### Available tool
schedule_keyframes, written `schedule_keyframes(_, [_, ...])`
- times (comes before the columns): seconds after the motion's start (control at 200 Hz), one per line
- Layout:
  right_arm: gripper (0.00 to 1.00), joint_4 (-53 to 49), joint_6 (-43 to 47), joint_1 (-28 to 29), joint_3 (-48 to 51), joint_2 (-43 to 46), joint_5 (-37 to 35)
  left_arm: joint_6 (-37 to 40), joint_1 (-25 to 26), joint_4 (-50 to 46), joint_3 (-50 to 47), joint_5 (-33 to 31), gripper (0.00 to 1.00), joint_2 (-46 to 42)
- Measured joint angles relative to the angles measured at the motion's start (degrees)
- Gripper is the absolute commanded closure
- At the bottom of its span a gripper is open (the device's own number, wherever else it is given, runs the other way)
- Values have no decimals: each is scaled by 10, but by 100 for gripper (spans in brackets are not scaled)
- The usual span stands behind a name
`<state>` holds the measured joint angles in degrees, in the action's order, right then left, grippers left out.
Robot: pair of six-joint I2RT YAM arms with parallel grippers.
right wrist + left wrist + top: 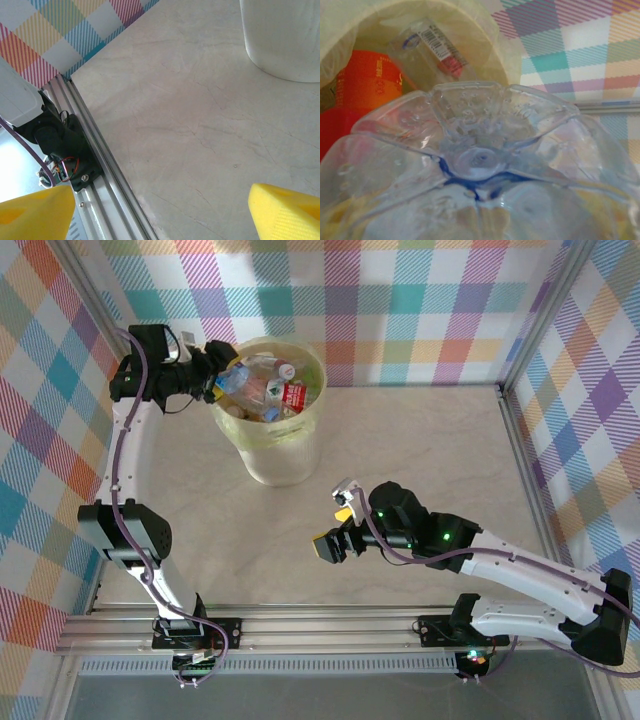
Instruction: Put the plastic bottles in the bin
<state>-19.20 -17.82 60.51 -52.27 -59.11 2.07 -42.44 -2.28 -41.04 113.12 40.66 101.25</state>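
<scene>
1. The left gripper [208, 378] reaches over the left rim of the large round pale yellow plastic bin [285, 465]. That puts its load above the opening, so a drop would land inside rather than on the table.
2. In its wrist view, the petal-shaped base of a small clear plastic bottle [480, 160] sits right against the lens, above the bin's mouth. The fingers are hidden behind it, so I cannot tell whether the jaws clamp the bottle or stand apart from it.
3. Below it, within the bin's pale inner wall [480, 25], lie an orange-labelled bottle [367, 80] and a barcode-strip bottle [435, 47].
4. From above, the bin holds a heap of plastic bottles [265, 390] with red labels and coloured caps, piled close to the rim.
5. The right gripper [337, 522] hovers over the pale stone-look table [430, 440], near the bin but apart from it. Its yellow pads [35, 215] are spread wide with nothing between them. It looks parked out of the other arm's way.
6. Every bottle seen from above is in or over the bin, so the job looks nearly done. Only the release over the opening seems to remain, and whether it is already under way I cannot tell.
7. The heap sits high, so a dropped bottle could roll off the pile and over the rim.
</scene>
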Motion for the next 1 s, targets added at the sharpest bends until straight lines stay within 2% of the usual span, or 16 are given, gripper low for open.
schedule_keyframes(0.355, [10, -2, 0, 0, 0, -9, -2, 21, -1, -26, 49, 9, 22, 46])
schedule_keyframes(0.495, [10, -3, -2, 0, 0, -8, -6, 23, -1, -30, 75, 6, 16, 64])
schedule_keyframes(0.815, [11, -15, -2, 0, 0, -7, -17, 51, -4, -84, 141, -42, 9, 73])
schedule_keyframes(1.0, [11, -26, -12, 0, -5, -7, -54, 80, -13, -113, 165, -84, 7, 71])
